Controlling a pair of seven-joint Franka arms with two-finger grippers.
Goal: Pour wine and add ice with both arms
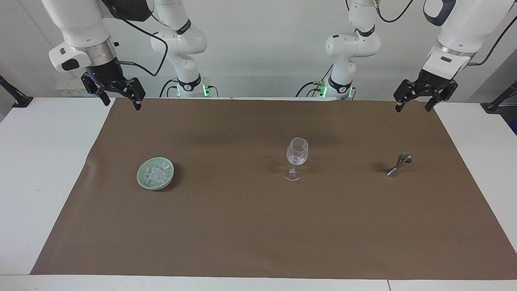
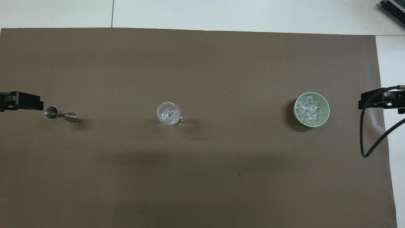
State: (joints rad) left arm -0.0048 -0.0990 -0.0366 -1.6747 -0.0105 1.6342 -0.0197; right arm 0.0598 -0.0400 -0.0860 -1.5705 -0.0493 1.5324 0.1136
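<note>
A clear wine glass stands upright mid-mat; in the overhead view a few clear cubes seem to lie in its bowl. The ice is heaped in a pale green bowl toward the right arm's end, and the ice and the bowl also show in the overhead view. A steel jigger stands toward the left arm's end. My right gripper is open and empty, raised near the mat's side edge, about level with the bowl. My left gripper is open and empty, and waits raised near the mat's other side edge.
A brown mat covers most of the white table. The jigger shows beside the left gripper's tip in the overhead view. The right gripper and its black cable show at the mat's edge.
</note>
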